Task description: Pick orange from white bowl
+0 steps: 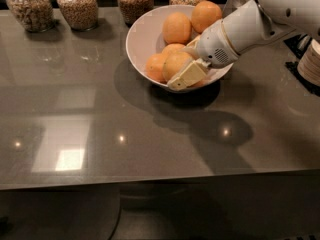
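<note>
The white bowl stands on the dark grey table at the back middle. It holds several oranges; two lie at the back and the others crowd the front of the bowl. My gripper reaches in from the right on the white arm. It is low inside the bowl, against the front orange, with its cream tip over the bowl's near rim. The bowl's right side is hidden behind the arm.
Several grain-filled glass jars stand in a row along the table's back edge, left of and behind the bowl. A pale stacked object on a dark base sits at the far right. The table's front edge runs across the lower part of the view.
</note>
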### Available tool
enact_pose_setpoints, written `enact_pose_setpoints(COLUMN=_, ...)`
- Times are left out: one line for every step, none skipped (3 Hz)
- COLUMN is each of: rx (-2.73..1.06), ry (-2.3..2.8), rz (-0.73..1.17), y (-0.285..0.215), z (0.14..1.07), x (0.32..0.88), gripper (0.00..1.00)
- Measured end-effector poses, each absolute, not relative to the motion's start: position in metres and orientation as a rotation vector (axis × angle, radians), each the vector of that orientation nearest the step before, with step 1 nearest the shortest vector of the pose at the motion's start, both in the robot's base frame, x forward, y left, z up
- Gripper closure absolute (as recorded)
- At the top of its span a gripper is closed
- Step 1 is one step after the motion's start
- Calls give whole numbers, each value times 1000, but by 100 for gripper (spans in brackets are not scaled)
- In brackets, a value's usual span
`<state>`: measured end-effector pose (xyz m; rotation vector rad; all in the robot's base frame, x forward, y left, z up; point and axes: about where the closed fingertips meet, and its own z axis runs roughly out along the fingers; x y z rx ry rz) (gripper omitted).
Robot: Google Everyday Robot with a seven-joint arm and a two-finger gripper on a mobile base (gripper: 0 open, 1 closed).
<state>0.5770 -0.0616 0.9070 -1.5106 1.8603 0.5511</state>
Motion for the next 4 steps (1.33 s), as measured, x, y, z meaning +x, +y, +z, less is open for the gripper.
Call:
enact_pose_setpoints(rx=-1509, ry=1862, rz=548, y=-63, z=906, x=578, gripper=66)
enact_pose_setpoints(rx=-1496, ry=1863, rz=539, y=-68, z=909, x=578, gripper=89)
enact_pose_setpoints(rx=-1468, ry=1818, rz=526, y=-78, z=933, x=576, gripper=100)
enact_pose_setpoints(rx=-1483, ry=1766, rz=500, y=-83, z=969, x=568, gripper=100)
